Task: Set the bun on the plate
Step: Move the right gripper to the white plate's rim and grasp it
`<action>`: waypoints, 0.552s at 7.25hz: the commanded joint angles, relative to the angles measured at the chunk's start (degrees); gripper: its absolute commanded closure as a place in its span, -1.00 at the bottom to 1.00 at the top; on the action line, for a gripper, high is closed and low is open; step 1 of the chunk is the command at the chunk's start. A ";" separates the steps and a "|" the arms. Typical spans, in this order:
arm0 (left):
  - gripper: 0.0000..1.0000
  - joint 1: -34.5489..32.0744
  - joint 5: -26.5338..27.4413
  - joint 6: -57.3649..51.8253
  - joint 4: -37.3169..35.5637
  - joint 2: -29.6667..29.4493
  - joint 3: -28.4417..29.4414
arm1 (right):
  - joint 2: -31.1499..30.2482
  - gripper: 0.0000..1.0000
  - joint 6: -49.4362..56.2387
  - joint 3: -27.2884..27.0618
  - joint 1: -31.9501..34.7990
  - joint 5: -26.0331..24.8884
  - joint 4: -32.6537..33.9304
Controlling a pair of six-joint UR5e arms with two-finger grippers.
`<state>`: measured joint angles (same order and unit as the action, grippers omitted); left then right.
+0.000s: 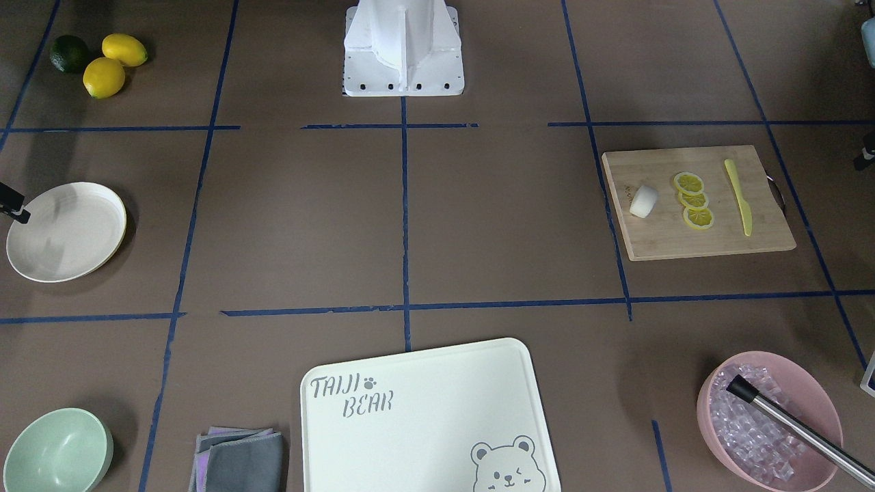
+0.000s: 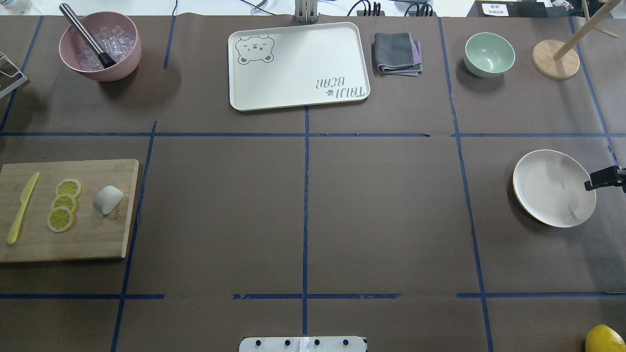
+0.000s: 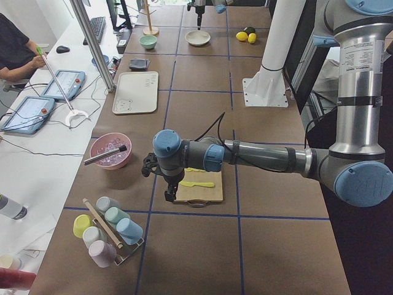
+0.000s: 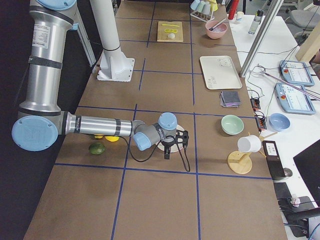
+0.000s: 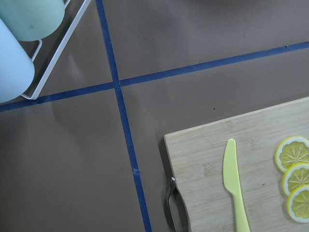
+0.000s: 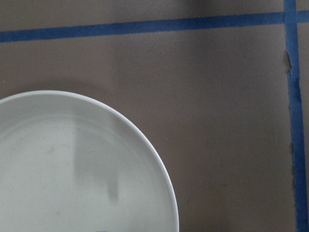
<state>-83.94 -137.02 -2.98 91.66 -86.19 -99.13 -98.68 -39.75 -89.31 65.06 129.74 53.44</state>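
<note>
The bun (image 2: 108, 199) is a small white stub lying on a wooden cutting board (image 2: 93, 244) on my left side; it also shows as bun (image 1: 643, 201). The plate (image 2: 554, 187) lies empty on the far right, also seen as plate (image 1: 66, 231) and plate (image 6: 72, 169). My right gripper (image 4: 174, 144) hovers at the plate's outer edge; only a black part of it (image 2: 605, 178) enters the overhead view, so I cannot tell its state. My left gripper (image 3: 176, 185) hangs beyond the board's knife end, open. Neither wrist view shows fingers.
Three lemon slices (image 2: 63, 204) and a yellow knife (image 2: 22, 208) share the board. A pink bowl of ice (image 2: 100, 46), bear tray (image 2: 298, 93), grey cloth (image 2: 397, 53), mint bowl (image 2: 489, 54) and wooden stand (image 2: 555, 58) line the far side. A cup rack (image 3: 107, 230) stands near the left arm.
</note>
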 commanded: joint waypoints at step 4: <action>-1.00 0.00 0.00 -0.01 0.01 -0.12 0.08 | 2.70 -0.77 -5.69 3.09 -2.30 0.17 -1.23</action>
<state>-83.94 -137.02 -2.95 91.67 -86.30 -99.19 -96.10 -45.19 -86.49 63.40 129.90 52.17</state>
